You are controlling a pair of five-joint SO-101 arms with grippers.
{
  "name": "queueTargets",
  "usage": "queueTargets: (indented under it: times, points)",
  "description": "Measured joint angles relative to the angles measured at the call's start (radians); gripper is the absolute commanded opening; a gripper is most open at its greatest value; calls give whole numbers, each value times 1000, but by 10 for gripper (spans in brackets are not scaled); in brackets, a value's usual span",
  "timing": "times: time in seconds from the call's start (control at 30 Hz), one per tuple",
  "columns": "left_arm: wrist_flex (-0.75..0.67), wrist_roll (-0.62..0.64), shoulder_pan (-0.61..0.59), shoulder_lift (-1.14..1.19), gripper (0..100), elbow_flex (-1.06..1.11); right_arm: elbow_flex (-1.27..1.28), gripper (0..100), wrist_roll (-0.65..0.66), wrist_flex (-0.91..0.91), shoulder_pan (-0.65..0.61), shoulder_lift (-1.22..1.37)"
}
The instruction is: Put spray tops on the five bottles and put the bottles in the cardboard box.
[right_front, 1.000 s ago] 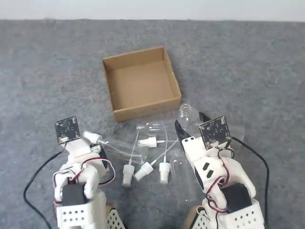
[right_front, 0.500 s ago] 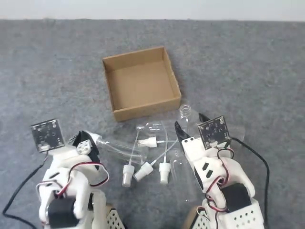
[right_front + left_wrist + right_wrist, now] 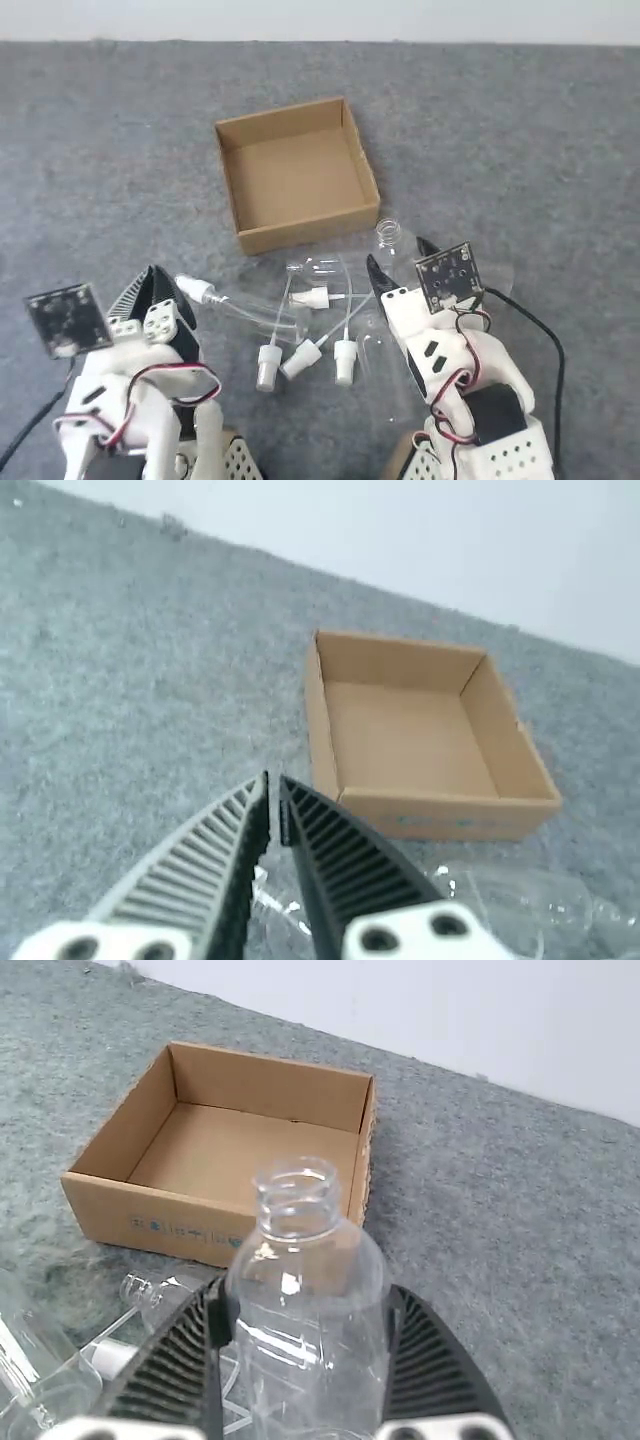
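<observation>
Right wrist view: right fingers clasp clear bottle mid-body. Probably light, slick, stiff; hold below shoulder. Left fingers clenched, empty.

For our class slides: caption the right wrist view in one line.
Right gripper clamps a capless clear bottle, with the cardboard box beyond.

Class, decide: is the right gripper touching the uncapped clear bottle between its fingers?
Touching. The right wrist view shows the right gripper with its fingers pressed against both sides of the clear bottle, with no gap on either side.
</observation>
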Motion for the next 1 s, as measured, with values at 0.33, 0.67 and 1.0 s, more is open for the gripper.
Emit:
queueTargets:
  times: [0.33, 0.67, 1.0]
  points:
    - [2, 0, 2, 0, 12, -26, 0, 6, 0, 0, 0, 0]
    - [60, 3, -40, 379, 12, -184, 0, 6, 0, 0, 0, 0]
    - [207, 0, -60, 560, 12, -308, 0, 6, 0, 0, 0, 0]
